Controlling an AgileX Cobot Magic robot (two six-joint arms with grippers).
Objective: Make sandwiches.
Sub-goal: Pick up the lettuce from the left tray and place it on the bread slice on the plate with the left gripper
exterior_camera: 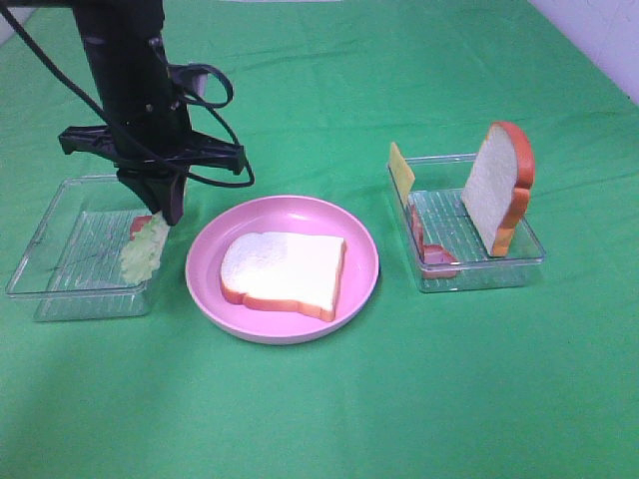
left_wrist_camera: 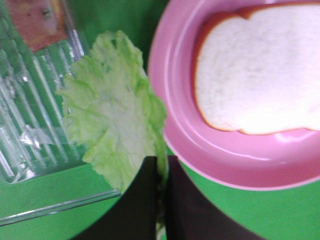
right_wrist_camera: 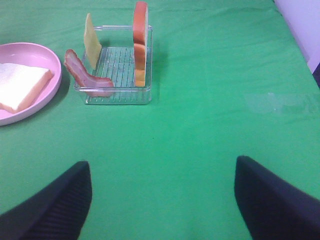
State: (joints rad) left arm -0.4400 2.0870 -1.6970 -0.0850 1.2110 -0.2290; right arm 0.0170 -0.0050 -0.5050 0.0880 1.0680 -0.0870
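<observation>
A white bread slice (exterior_camera: 285,273) with orange-brown crust lies flat on the round pink plate (exterior_camera: 210,261); it also shows in the left wrist view (left_wrist_camera: 260,70). My left gripper (exterior_camera: 168,212) is shut on a pale green lettuce leaf (left_wrist_camera: 112,107) at the right edge of the left clear tray (exterior_camera: 60,261); the leaf (exterior_camera: 146,246) hangs over the tray's rim. A reddish bacon strip (left_wrist_camera: 35,20) lies in that tray. The right tray (exterior_camera: 507,257) holds an upright bread slice (exterior_camera: 499,185), a yellow cheese slice (exterior_camera: 401,170) and a bacon strip (exterior_camera: 431,251). My right gripper (right_wrist_camera: 162,200) is open and empty, well off from the right tray (right_wrist_camera: 120,95).
Green cloth (exterior_camera: 319,399) covers the whole table. A white wall edge (exterior_camera: 599,30) shows at the far right. In the right wrist view the pink plate (right_wrist_camera: 47,87) lies beside the right tray.
</observation>
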